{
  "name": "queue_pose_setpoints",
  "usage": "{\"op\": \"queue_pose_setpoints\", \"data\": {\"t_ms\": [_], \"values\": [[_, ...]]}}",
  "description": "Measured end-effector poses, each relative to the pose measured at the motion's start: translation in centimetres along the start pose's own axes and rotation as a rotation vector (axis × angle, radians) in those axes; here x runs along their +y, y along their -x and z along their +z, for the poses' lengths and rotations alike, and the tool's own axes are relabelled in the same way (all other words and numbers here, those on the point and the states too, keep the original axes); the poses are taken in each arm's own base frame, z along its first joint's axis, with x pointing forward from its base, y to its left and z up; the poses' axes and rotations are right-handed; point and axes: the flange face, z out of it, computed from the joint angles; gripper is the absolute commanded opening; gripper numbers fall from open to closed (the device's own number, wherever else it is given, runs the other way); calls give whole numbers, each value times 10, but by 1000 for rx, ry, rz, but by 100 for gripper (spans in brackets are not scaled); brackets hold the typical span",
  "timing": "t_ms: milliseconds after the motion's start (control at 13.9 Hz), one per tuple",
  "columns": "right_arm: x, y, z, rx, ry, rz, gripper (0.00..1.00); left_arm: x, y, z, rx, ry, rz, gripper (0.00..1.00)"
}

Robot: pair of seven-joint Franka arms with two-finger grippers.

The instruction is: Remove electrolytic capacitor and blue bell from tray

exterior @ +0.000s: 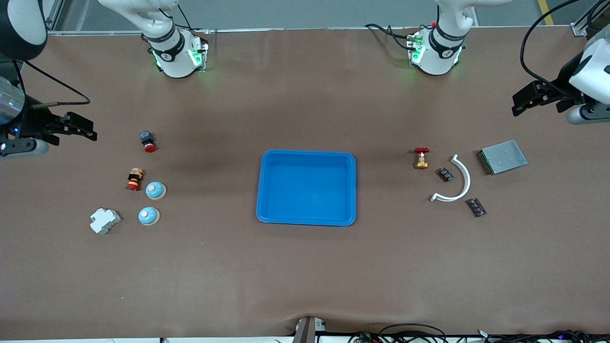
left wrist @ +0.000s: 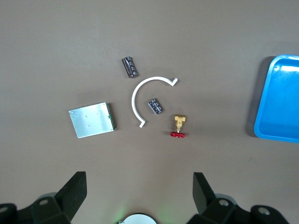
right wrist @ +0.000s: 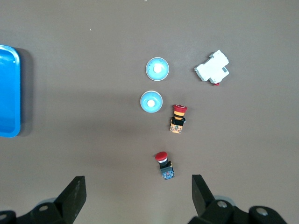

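Two small dark capacitors (exterior: 446,174) (exterior: 476,207) lie toward the left arm's end of the table. In the left wrist view one (left wrist: 155,106) sits inside a white arc and the other (left wrist: 131,66) lies outside it. Two blue dome bells (exterior: 155,190) (exterior: 148,216) stand toward the right arm's end and also show in the right wrist view (right wrist: 151,101) (right wrist: 157,68). My left gripper (exterior: 519,105) (left wrist: 139,182) is open and empty, up over the table's left-arm end. My right gripper (exterior: 90,131) (right wrist: 138,183) is open and empty, up over the right-arm end.
A blue tray (exterior: 259,190) sits mid-table with nothing in it. By the capacitors are a white arc (exterior: 455,183), a red-handled brass valve (exterior: 421,157) and a metal plate (exterior: 503,156). By the bells are a white breaker (exterior: 105,220) and two red push buttons (exterior: 147,141) (exterior: 135,179).
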Motion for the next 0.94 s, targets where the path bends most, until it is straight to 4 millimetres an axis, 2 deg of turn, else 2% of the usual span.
{"op": "queue_pose_setpoints", "data": {"t_ms": [288, 648, 936], "values": [[-15, 9, -50, 15, 4, 23, 100, -4, 0, -6, 13, 3, -7, 100], [-26, 23, -101, 36, 7, 50, 100, -4, 0, -8, 18, 3, -7, 100], [-26, 25, -112, 51, 8, 54, 100, -3, 0, -8, 18, 3, -5, 100]]}}
